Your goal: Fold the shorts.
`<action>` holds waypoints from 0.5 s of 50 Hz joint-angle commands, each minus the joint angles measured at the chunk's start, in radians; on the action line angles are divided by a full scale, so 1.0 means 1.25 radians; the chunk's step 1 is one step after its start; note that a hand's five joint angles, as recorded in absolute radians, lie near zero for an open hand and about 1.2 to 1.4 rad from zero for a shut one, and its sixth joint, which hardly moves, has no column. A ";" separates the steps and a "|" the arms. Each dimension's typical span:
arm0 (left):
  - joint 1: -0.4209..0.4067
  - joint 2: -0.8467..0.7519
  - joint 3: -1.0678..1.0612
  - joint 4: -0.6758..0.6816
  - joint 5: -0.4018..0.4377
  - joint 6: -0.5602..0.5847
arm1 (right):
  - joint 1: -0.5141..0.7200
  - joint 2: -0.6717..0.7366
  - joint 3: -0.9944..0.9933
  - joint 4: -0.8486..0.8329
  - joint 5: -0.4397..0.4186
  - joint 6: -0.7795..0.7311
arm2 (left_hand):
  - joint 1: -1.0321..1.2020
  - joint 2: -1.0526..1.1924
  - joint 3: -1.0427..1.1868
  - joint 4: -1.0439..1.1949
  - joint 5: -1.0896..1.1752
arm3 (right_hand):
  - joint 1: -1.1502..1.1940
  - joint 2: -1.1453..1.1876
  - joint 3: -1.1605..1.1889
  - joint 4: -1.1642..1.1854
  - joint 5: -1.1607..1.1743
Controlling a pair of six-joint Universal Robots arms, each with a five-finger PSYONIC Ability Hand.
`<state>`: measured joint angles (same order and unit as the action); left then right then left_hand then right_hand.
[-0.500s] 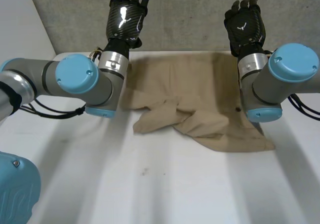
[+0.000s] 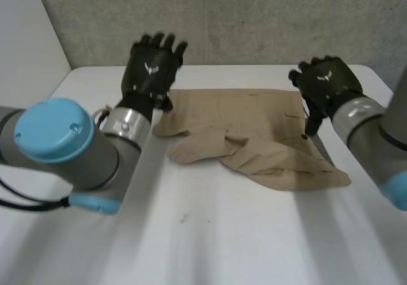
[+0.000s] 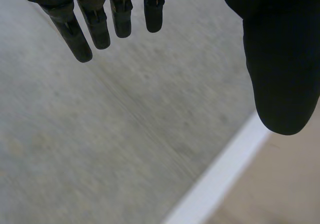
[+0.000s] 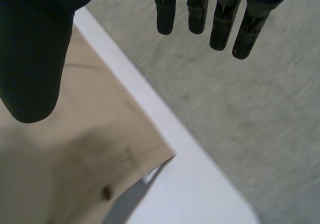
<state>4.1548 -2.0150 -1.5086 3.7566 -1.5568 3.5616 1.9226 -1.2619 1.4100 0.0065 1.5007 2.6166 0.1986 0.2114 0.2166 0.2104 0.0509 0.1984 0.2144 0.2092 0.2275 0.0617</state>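
Beige shorts (image 2: 254, 126) lie on the white table (image 2: 210, 234), flat at the back and rumpled into folds along the near side. My left hand (image 2: 151, 69) hovers open over the shorts' back left corner, fingers straight. My right hand (image 2: 324, 84) hovers open at the back right corner. In the left wrist view the fingers (image 3: 85, 29) and thumb (image 3: 280, 59) are spread, with a strip of shorts (image 3: 285, 184) under the thumb. In the right wrist view the thumb (image 4: 35, 49) and fingers (image 4: 215, 19) are spread above the shorts' corner (image 4: 65, 154), which bears a small button (image 4: 105, 193).
A grey wall (image 2: 254, 18) rises right behind the table's back edge (image 3: 215, 184). A pale wall (image 2: 25, 37) stands at the left. Bare table stretches in front of the shorts.
Both hands have come down from high against the grey wall to just over the shorts' back corners. The arms have swung outward. The shorts' back edge has moved forward, away from the table's back edge.
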 commanded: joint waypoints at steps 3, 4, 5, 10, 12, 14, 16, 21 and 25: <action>-0.012 0.022 -0.063 -0.148 -0.025 -0.041 | -0.102 -0.074 0.143 0.084 -0.084 0.090 | 0.096 0.086 0.082 0.087 0.075 | 0.031 0.018 0.023 0.008 0.001; -0.012 0.012 -0.058 -0.170 -0.032 -0.068 | -0.111 -0.074 0.157 0.084 -0.089 0.092 | 0.096 0.086 0.082 0.087 0.075 | 0.036 0.023 0.027 0.013 0.006; -0.012 0.012 -0.058 -0.171 -0.032 -0.069 | -0.111 -0.074 0.157 0.084 -0.089 0.092 | 0.096 0.086 0.082 0.087 0.075 | 0.036 0.023 0.027 0.013 0.006; -0.004 -0.058 -0.015 -0.195 -0.042 -0.159 | -0.178 -0.072 0.262 0.028 -0.123 0.095 | 0.106 0.096 0.091 0.096 0.084 | 0.038 0.026 0.030 0.015 0.008; -0.002 -0.085 0.007 -0.199 -0.042 -0.173 | -0.183 -0.072 0.272 0.016 -0.127 0.095 | 0.115 0.105 0.101 0.106 0.094 | 0.038 0.026 0.030 0.015 0.008; -0.001 -0.095 0.014 -0.199 -0.042 -0.175 | -0.192 -0.063 0.303 -0.036 -0.133 0.094 | 0.115 0.105 0.101 0.106 0.094 | 0.055 0.042 0.046 0.032 0.025; -0.001 -0.130 0.036 -0.200 -0.042 -0.176 | -0.193 -0.061 0.308 -0.047 -0.133 0.094 | 0.153 0.142 0.138 0.143 0.131 | 0.062 0.049 0.053 0.039 0.032; -0.001 -0.162 0.056 -0.204 -0.042 -0.179 | -0.200 0.003 0.315 -0.107 -0.134 0.095 | 0.197 0.187 0.183 0.188 0.176 | 0.118 0.105 0.110 0.095 0.088; -0.002 -0.183 0.069 -0.206 -0.041 -0.185 | -0.199 0.044 0.304 -0.116 -0.133 0.094 | 0.307 0.297 0.293 0.298 0.286 | 0.191 0.178 0.182 0.168 0.161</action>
<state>4.1544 -2.2120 -1.4416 3.5010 -1.6091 3.3328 1.6700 -1.2710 1.8069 -0.1177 1.3322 2.7347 0.3866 0.3863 0.3837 0.3845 0.2136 0.2657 0.3143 0.3146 0.3153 0.1359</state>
